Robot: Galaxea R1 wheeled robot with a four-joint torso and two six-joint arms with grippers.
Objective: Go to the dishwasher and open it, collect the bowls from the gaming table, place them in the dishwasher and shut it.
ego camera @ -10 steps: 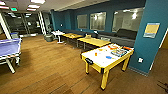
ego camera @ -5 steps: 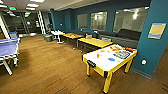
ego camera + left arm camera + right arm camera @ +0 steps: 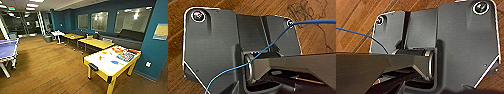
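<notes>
- Across the lounge's wood floor (image 3: 50, 67), the robot is driving; misjudging clearance is risking a bump against the yellow air-hockey table (image 3: 112, 63) standing near on the right.
- On the left, the blue ping-pong table (image 3: 8, 50) is narrowing the lane; a wide swing could be clipping it.
- Beyond, yellow tables (image 3: 96, 43) are lining the dark bench.
- No dishwasher or bowls are appearing; no container contents are showing.
- Whether either gripper is open, I cannot tell.

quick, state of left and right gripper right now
Left gripper: cannot be told, wooden floor beneath it.
Right gripper: cannot be told.
</notes>
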